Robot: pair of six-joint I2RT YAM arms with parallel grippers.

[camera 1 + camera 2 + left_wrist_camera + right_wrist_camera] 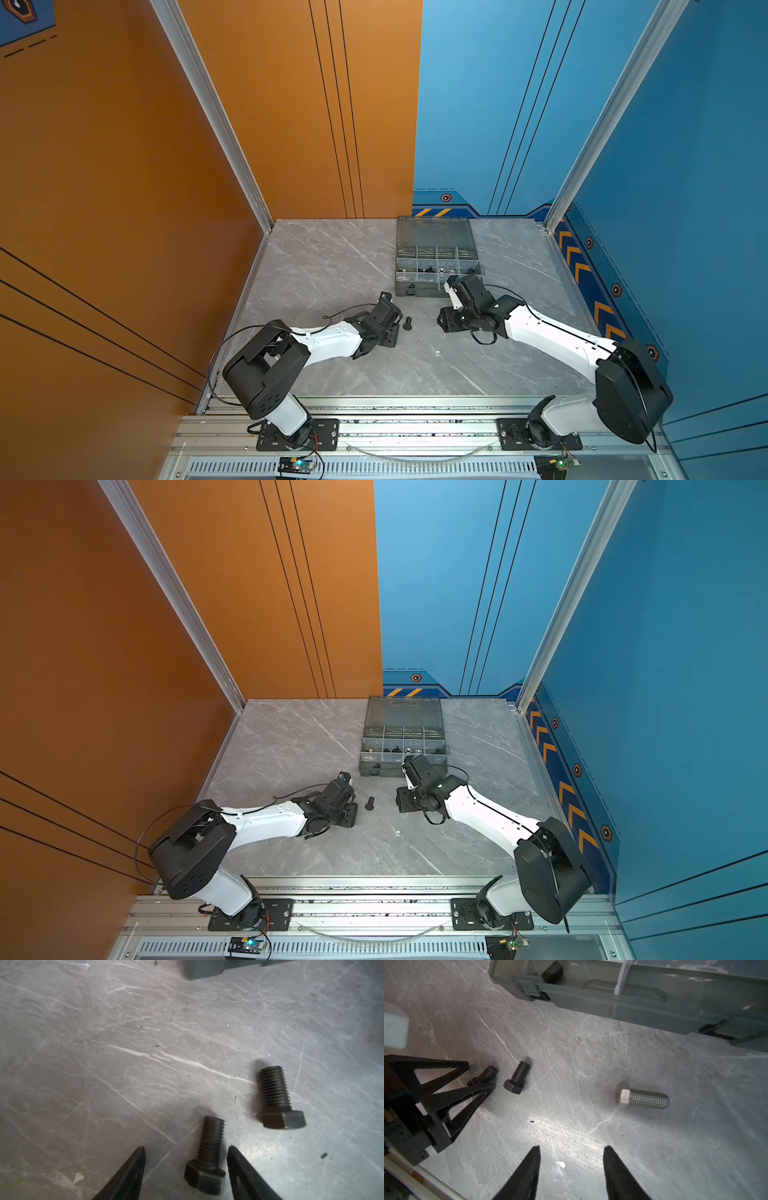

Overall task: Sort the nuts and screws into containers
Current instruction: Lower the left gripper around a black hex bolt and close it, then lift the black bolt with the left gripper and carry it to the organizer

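My left gripper stands open on the table, its fingers on either side of a black screw with a gap still showing on one side. A second black screw lies free beside it and also shows in both top views. My right gripper hovers open over bare table with nothing between its fingers. A silver screw lies ahead of it. The grey organizer case holds the containers; small nuts sit in its middle row and one black screw in a front compartment.
The case's lid lies open toward the back wall. The two grippers face each other a short way apart in front of the case. Orange and blue walls close in the grey marble table.
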